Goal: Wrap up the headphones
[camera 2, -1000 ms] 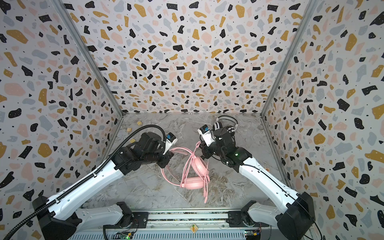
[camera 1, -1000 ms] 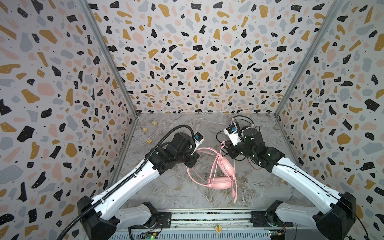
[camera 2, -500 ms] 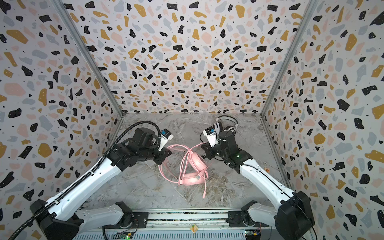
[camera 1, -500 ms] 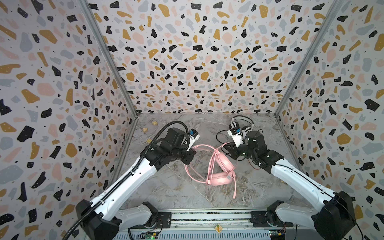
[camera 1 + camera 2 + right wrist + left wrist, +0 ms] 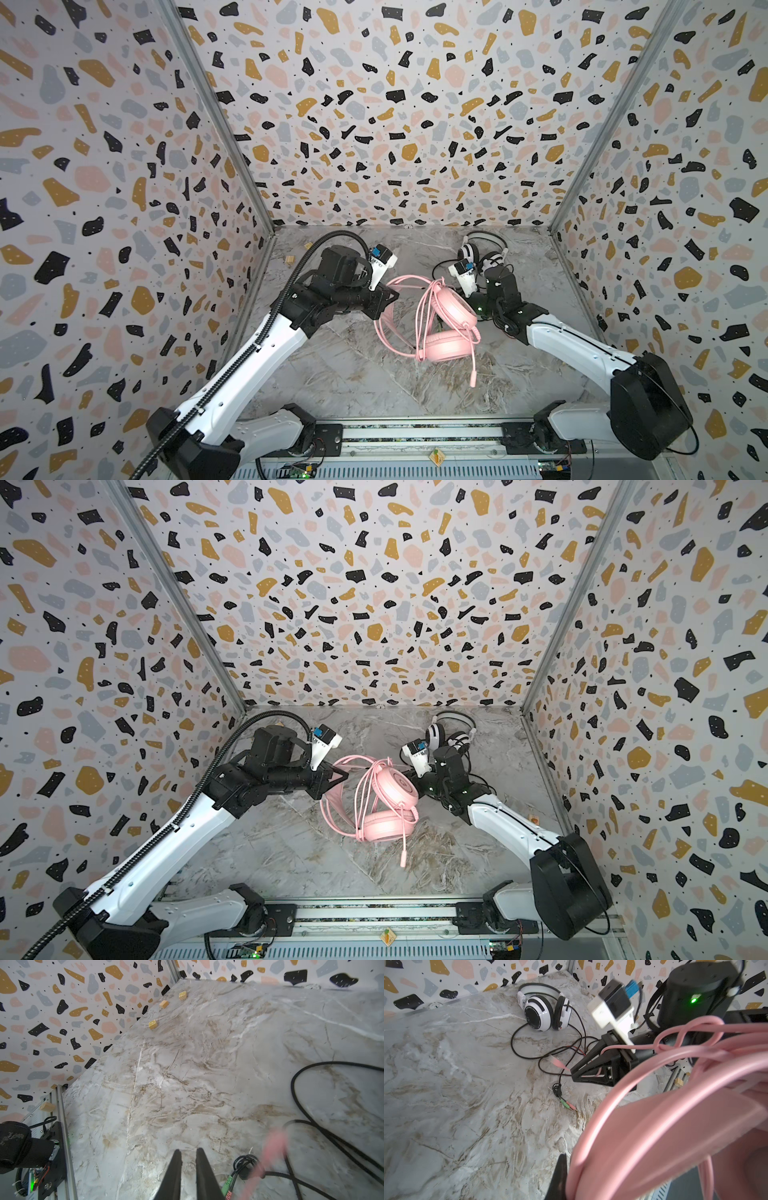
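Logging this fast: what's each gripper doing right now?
Left gripper: closed, holding the pink headphones by the headband.
Right gripper: barely open, nothing between its fingers.

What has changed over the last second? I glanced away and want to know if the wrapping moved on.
The left gripper, shut on the pink headset, has carried it a little up in both top views, toward the back wall or higher, I cannot tell; its dangling plug rose too. The right gripper stays beside it, jaws barely apart and empty. The white-and-black headset has not moved.
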You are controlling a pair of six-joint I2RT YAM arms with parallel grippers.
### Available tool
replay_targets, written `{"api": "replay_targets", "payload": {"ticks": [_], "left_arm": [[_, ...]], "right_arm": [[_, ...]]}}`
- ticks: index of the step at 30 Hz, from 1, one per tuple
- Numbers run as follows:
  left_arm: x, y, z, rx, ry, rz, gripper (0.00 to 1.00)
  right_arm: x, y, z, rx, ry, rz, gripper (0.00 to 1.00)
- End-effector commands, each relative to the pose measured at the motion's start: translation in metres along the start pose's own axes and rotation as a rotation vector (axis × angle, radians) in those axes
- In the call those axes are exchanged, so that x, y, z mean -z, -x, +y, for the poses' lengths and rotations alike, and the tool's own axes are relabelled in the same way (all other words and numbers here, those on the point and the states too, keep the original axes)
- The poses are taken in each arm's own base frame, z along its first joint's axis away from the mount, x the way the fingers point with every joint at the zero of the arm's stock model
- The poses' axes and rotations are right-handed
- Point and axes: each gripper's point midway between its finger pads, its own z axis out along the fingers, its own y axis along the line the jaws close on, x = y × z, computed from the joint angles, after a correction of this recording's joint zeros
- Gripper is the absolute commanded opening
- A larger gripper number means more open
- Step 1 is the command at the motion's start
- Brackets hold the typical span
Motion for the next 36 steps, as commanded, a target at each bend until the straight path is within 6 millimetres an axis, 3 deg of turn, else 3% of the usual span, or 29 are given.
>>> {"api": "replay_targets", "payload": {"ticks": [1,7,15,27,36], "left_arm": [[0.024,0.052,-0.012,-0.007,-0.018,-0.176,0.0],[0.033,0.074,-0.009,0.013,0.009,-0.25,0.0],[0.041,0.089,-0.014,0.027,0.006,-0.265,0.0],[0.052,0.104,-0.019,0.038,0.009,-0.271,0.0],[0.06,0.114,-0.02,0.038,0.024,-0.284,0.0]], "right_arm": [[0.005,0.014,0.009,-0.006,0.046,-0.07,0.1],[0.0,0.0,0.015,-0.033,0.092,-0.07,0.07],[0.002,-0.014,0.019,-0.027,0.124,-0.085,0.12],[0.001,-0.002,0.026,0.016,0.209,-0.17,0.3],[-0.002,0.011,0.031,0.056,0.256,-0.231,0.51]]}}
